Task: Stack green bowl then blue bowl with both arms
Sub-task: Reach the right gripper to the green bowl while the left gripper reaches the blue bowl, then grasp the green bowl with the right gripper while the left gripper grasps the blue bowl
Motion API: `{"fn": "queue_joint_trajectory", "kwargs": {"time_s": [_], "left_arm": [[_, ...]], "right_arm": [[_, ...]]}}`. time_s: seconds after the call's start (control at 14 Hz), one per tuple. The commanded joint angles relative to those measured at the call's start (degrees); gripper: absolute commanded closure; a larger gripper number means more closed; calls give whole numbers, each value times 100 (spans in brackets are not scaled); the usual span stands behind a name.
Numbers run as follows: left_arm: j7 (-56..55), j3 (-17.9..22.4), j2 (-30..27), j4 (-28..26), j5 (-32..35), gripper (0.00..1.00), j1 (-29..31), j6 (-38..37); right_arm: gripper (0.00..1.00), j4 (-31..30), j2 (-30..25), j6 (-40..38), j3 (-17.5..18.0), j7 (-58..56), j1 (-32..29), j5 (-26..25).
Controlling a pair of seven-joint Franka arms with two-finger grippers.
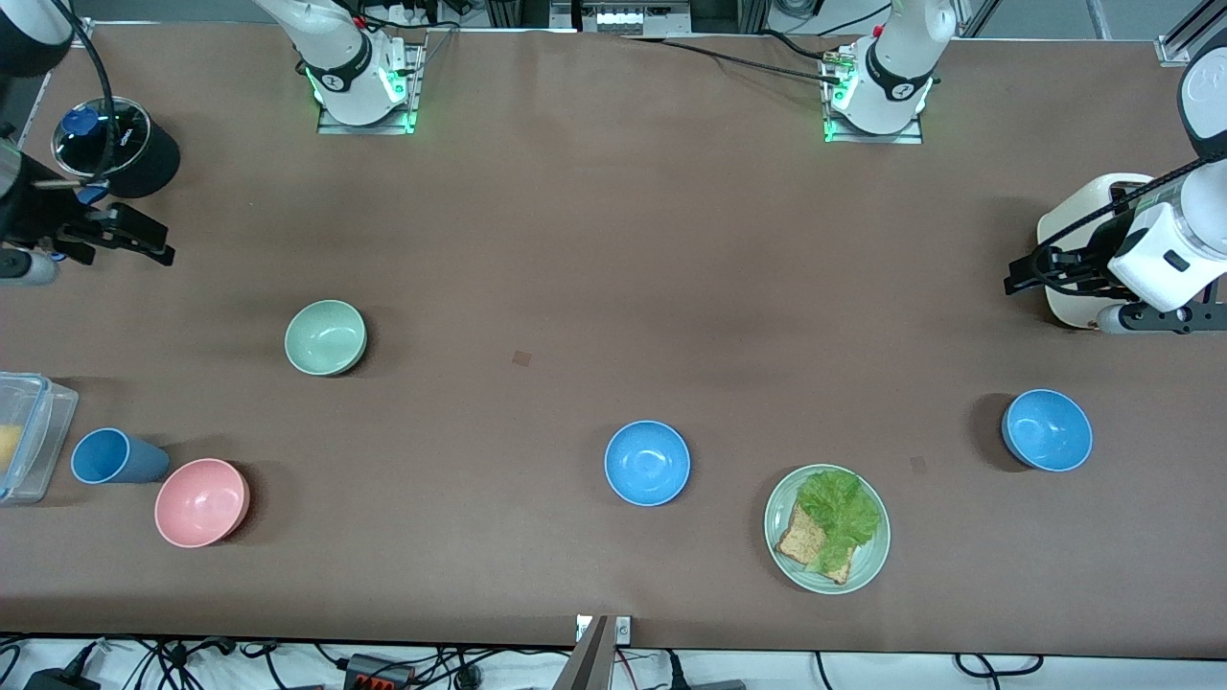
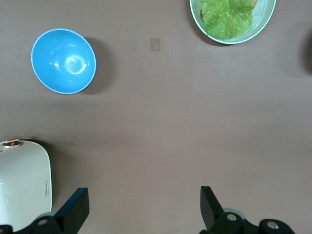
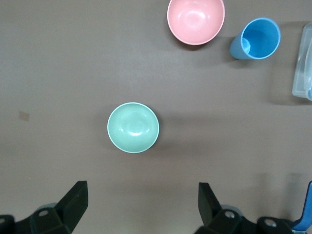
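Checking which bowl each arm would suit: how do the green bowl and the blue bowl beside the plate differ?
The green bowl is pale sage; the blue bowl is bright sky blue. The green bowl sits farther from the front camera, toward the right arm's end; the blue bowl sits nearer, mid-table. Both look upright, empty and similar in size.
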Motion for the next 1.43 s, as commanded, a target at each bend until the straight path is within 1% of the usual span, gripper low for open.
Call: {"fn": "queue_joint_trajectory", "kwargs": {"time_s": [0.0,0.21,0.36,0.57,0.79,0.86,0.93,1.07,1.14,1.29,1.36], "left_arm": [[-22,-22,94,202,-60,0,14,-171],[-40,-22,138,220,36,0,-39,-163],[-31,13,401,359,37,0,31,-136],[-31,40,1103,685,-16,0,180,-49],[56,40,2007,1211,2,0,662,223],[292,22,2324,1396,1,0,812,398],[581,31,2588,1537,19,0,822,557],[1336,49,3037,1906,28,0,988,751],[1636,49,3221,2064,97,0,1042,908],[2076,49,3363,2153,491,0,1042,1181],[2252,49,3416,2153,659,0,1077,1330]], "right_arm": [[0,-37,426,92,6,3,120,-76],[0,-46,1006,285,6,12,164,-85],[0,-55,1550,382,6,12,208,-85],[0,-72,2263,610,6,-58,269,-94],[0,-72,2817,988,-3,-84,208,-94],[0,-72,2967,1085,-11,-84,208,-94],[0,-72,3081,1155,-20,-84,190,-94],[0,-90,3275,1191,-46,-84,164,-94],[3,-159,3284,1191,-46,-84,112,-85],[42,-274,3285,1191,-46,-76,59,-76],[59,-318,3285,1191,-38,-76,-11,-76]]}}
